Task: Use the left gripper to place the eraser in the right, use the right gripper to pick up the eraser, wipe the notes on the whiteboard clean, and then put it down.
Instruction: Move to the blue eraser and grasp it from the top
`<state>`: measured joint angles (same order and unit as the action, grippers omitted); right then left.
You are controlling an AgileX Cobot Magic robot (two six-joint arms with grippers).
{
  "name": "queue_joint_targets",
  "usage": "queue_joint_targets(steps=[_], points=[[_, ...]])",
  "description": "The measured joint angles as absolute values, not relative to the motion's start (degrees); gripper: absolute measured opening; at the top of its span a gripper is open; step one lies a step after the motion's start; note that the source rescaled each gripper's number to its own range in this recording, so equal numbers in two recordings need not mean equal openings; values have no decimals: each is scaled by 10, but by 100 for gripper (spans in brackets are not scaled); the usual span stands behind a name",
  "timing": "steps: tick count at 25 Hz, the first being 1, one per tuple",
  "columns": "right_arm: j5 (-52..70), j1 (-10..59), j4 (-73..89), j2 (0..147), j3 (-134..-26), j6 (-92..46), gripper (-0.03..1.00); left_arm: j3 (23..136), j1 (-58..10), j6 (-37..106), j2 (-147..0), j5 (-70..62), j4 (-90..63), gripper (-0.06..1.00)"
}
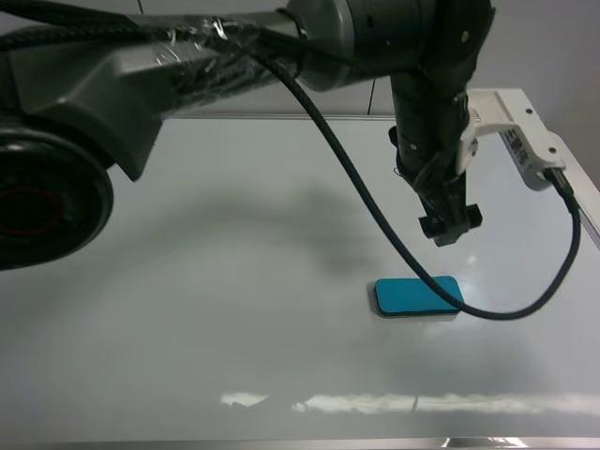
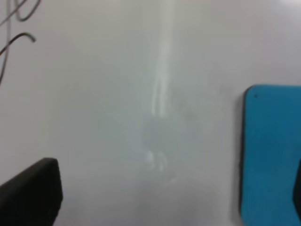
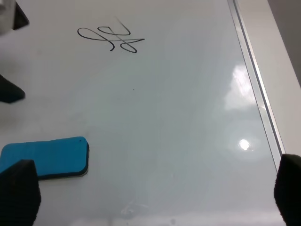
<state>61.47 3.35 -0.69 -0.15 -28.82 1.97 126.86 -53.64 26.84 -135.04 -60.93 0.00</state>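
Okay, left gripper is over the right half of the whiteboard, hanging above the surface with its fingers pointing down. They are spread apart with nothing between them, so released. Its wrist view agrees: one dark finger at one edge, a sliver of the other at the opposite edge, board and part of the eraser showing below.

The eraser lies flat on the whiteboard, teal side up, with the dark felt underside showing as a thin rim. In the high view it sits just below the left gripper's tips, not touching them. A black cable from the foil-wrapped arm loops down and crosses in front of the eraser's near right corner. A white camera box sticks out beside that gripper's wrist.

The right gripper shows only in its own wrist view. Its two black fingertips are far apart, opened wide and holding nothing, well above the board. The eraser sits ahead of one of those fingertips; they don't touch. The notes, a loopy black scribble, unwiped, are farther out on the board, well apart from the eraser. The silver frame runs along the other side of the right gripper, with glare patches on the glossy surface near it.
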Motion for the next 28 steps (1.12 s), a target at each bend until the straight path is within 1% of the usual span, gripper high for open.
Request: queue_joint_targets(steps=[1,4,5,6,8,9,10,13,14,17,18,19,23,25,27,28], points=[[615,33,-7,-2,-288,20,100,1269,-536,268,-1350,-609,0,100],[615,33,-7,-2,-288,20,100,1269,-479,262,-1309,-636,5,100],[615,33,-7,-2,-288,20,100,1269,-457,257,-1297,-642,7,100],[615,33,-7,-2,-288,20,100,1269,-414,247,-1262,-651,9,100],[615,33,-7,-2,-288,20,100,1269,-371,235,-1227,-659,11,100],[615,33,-7,-2,-288,20,100,1269,-371,235,-1227,-659,11,100],[615,33,-7,-2,-288,20,100,1269,-326,219,-1191,-667,11,100],[615,33,-7,-2,-288,20,100,1269,-252,194,-1130,-684,11,100],[615,33,-7,-2,-288,20,100,1269,-252,194,-1130,-684,11,100],[615,33,-6,-2,-288,20,100,1260,-184,168,-1070,-689,12,100],[615,33,-6,-2,-288,20,100,1230,-138,154,-1024,-689,11,100],[615,33,-6,-2,-288,20,100,1209,-107,148,-997,-689,8,100],[615,33,-6,-2,-288,20,100,1102,-11,133,-881,-688,7,100],[615,33,-6,-2,-288,20,100,1030,24,132,-810,-675,7,100],[615,33,-6,-2,-288,20,100,963,40,130,-747,-650,13,100],[615,33,-6,-2,-288,20,100,963,40,130,-747,-650,13,100]])
